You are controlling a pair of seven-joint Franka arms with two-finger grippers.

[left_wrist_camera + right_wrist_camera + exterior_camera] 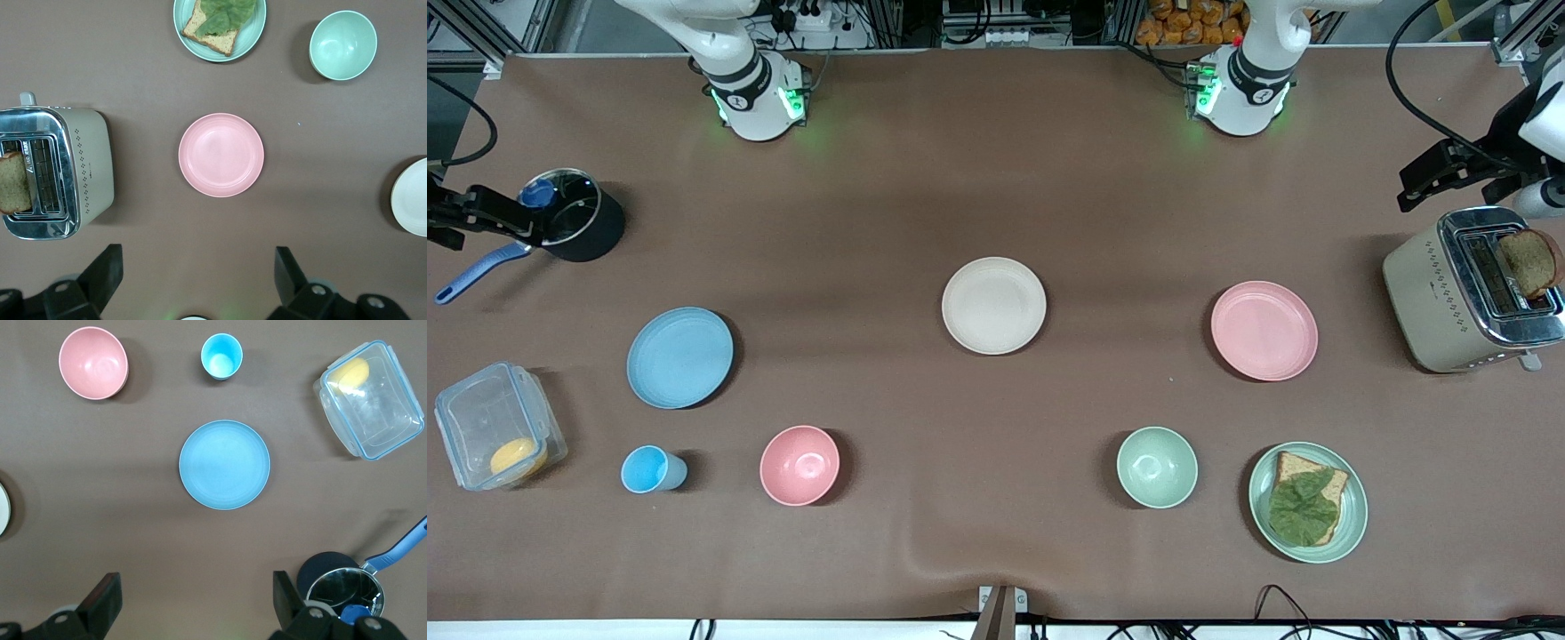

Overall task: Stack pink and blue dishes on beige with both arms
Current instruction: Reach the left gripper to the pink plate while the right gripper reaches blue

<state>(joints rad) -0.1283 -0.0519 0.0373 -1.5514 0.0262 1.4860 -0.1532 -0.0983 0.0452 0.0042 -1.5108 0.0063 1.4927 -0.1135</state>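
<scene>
Jaws: both wide, empty | left gripper (193, 280) above pink plate (1264, 330), right gripper (193, 600) above blue plate (679, 357) | beige plate (993, 305) sits between | we descend onto rims, pinching edges.

We see a table (996, 178) under a brown cover with a slight wrinkle at the edge nearest the front camera. Along the top edge of the front view stand metal frame rails (489, 27), power strips (1005, 36) and black cables (1414, 89). Soft overhead light throws short shadows across the cover.
</scene>
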